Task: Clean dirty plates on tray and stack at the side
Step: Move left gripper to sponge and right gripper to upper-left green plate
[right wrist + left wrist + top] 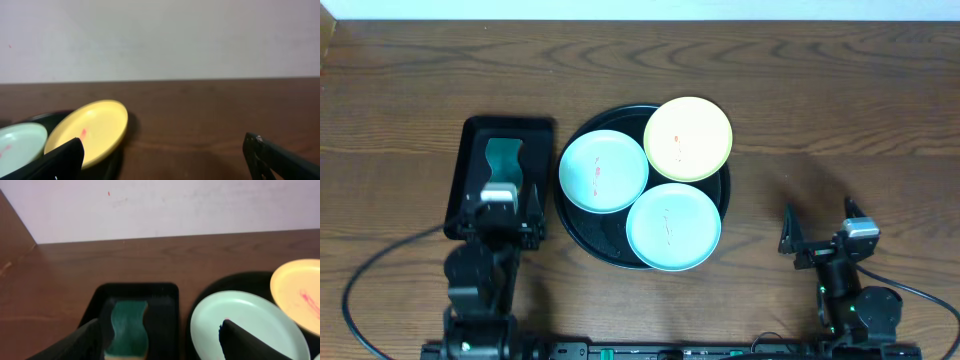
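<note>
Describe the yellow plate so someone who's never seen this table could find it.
Start at the large round black tray in the middle of the wooden table. Of the three small plates on it, take the one at the far right edge, overhanging the rim. It is the only pale yellow plate; the left plate and the near plate are mint-blue.

Left arm: black all over, made of round, chunky parts.
Left gripper: two black fingers are seen, with a pale grey block on top.
Left fingers: shown close up as dark, flat shapes with pointed tips.
Right arm: black, with round joints.
Right gripper: two thin black fingers are seen, with a small grey block beside them.
Right fingers: black; a tiny shiny spot is seen near one tip.
Left cable: thin, black, curved.
Right cable: thin and black.
Base bar: black, with a small green part.
</note>
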### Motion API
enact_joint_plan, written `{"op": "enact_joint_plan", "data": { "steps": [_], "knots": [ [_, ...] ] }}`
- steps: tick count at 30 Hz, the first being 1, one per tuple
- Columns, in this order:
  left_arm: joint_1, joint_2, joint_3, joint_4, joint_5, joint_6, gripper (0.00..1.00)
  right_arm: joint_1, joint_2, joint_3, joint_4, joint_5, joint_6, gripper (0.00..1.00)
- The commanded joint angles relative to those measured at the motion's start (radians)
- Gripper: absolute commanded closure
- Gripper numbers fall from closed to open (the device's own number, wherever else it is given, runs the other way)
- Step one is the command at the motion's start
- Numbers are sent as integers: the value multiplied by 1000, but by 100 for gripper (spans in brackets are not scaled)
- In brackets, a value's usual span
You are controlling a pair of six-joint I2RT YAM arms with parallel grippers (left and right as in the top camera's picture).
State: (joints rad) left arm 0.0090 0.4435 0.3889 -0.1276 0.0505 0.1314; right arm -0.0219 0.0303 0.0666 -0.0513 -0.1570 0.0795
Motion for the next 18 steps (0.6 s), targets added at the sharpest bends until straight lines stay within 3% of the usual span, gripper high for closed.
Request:
{"op": "enact_joint_plan", "data": {
  "steps": [1, 10, 18],
  "knots": [
    [-5, 131, 180, -54, 69, -2, 25, 17, 52, 86, 2, 2, 21, 1],
    [-5, 477, 650, -460, 161, -17, 25, 17, 383, 331, -12, -14, 20, 1],
    [-4, 719, 1035, -820, 189, -17, 25, 17, 755, 668, -198, -104, 8, 1]
  ]
}}
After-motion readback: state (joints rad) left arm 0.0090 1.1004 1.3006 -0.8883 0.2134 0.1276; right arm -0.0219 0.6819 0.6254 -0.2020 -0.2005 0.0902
